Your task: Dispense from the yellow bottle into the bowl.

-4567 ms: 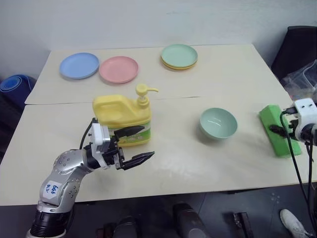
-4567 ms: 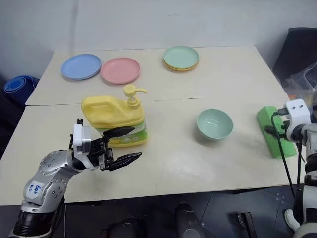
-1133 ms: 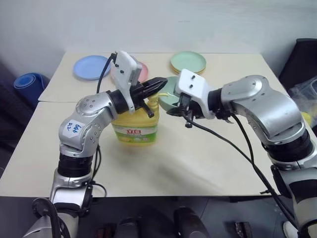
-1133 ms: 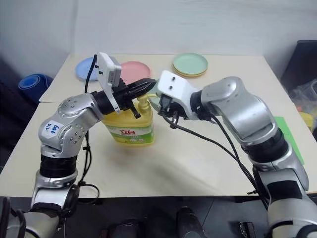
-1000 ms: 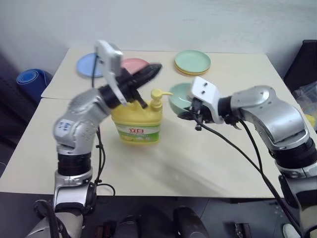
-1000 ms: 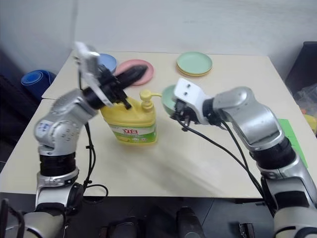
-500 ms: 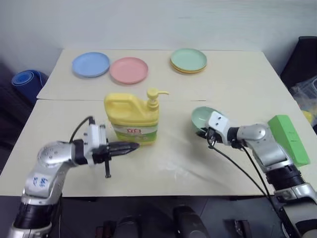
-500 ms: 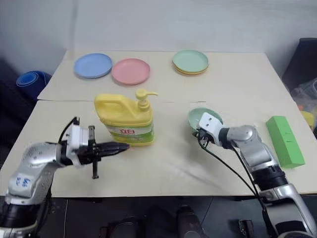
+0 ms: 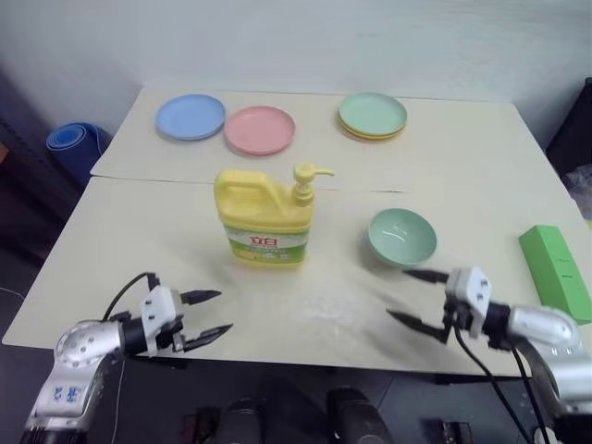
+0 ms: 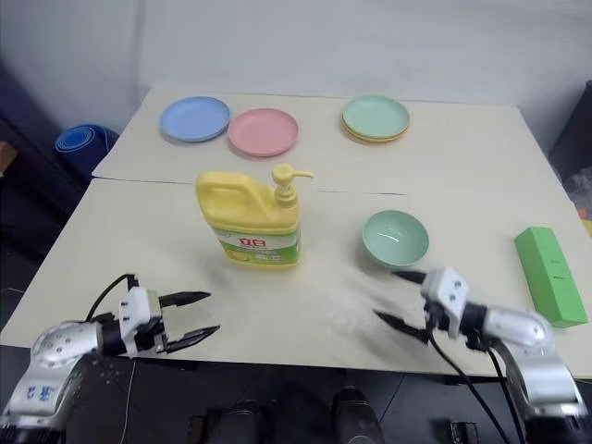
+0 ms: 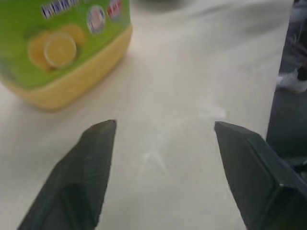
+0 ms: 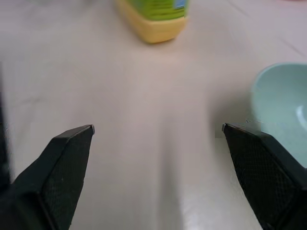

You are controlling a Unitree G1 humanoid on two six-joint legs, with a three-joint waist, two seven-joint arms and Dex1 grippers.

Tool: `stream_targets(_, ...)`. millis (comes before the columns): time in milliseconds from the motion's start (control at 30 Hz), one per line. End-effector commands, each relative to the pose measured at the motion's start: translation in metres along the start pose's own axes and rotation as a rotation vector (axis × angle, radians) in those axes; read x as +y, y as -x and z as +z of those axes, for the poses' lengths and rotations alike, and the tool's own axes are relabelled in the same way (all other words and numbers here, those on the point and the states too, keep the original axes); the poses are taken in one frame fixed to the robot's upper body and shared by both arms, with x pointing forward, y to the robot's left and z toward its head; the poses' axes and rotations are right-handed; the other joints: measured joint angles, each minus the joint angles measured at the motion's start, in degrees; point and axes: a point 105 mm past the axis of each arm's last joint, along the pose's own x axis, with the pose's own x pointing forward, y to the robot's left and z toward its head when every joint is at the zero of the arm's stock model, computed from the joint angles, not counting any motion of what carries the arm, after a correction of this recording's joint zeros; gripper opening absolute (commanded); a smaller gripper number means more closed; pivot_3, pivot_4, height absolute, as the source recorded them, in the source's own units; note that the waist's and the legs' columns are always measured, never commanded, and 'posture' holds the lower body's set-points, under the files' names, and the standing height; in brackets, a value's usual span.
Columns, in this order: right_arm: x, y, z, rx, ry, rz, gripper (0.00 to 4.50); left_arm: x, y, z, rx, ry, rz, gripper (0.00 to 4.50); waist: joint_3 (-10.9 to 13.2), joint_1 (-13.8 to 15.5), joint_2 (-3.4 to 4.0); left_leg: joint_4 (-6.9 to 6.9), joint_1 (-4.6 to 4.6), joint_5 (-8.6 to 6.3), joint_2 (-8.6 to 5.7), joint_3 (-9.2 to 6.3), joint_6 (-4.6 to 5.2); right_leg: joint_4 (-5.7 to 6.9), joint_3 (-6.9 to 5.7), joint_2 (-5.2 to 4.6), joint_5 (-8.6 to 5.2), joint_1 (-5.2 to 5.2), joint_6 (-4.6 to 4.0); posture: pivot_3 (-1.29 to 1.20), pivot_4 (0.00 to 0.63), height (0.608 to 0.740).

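Nearest, the left gripper (image 9: 207, 313) and right gripper (image 9: 411, 298) hover at the tabletop's (image 9: 139, 231) front edge, fingers spread wide, empty. Beyond them stands the yellow bottle (image 9: 265, 219); right of it, apart, the bowl (image 9: 400, 236). Dispensing looks finished or unstarted; next, the bowl would go under the spout.

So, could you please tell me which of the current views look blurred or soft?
Left wrist view: the yellow bottle label is smeared. Right wrist view: the bowl is soft-edged. Left eye view: the right gripper looks slightly smeared.
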Motion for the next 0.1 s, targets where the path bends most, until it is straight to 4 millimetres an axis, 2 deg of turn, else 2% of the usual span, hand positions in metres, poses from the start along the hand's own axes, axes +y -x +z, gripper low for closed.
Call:
stream_targets(33,0.0018,0.0077,0.005,-0.015,0.142,-0.011,4.5,0.0,0.0067,0.0009,0.001,-0.05,0.045,3.35,0.0,-0.1,-0.02,0.0,0.06,0.0,0.0,0.06,0.0,-0.01,0.03,0.0,0.0,0.03,0.0,0.0,0.15,0.74)
stream_targets(100,-0.0014,0.0094,-0.0021,-0.004,0.122,-0.065,4.5,-0.0027,0.0072,-0.0016,0.012,-0.063,0.058,3.35,0.0,-0.2,-0.03,-0.01,0.29,0.01,0.07,0.09,-0.01,-0.01,0.04,0.03,0.01,0.24,-0.02,0.0,0.15,0.74)
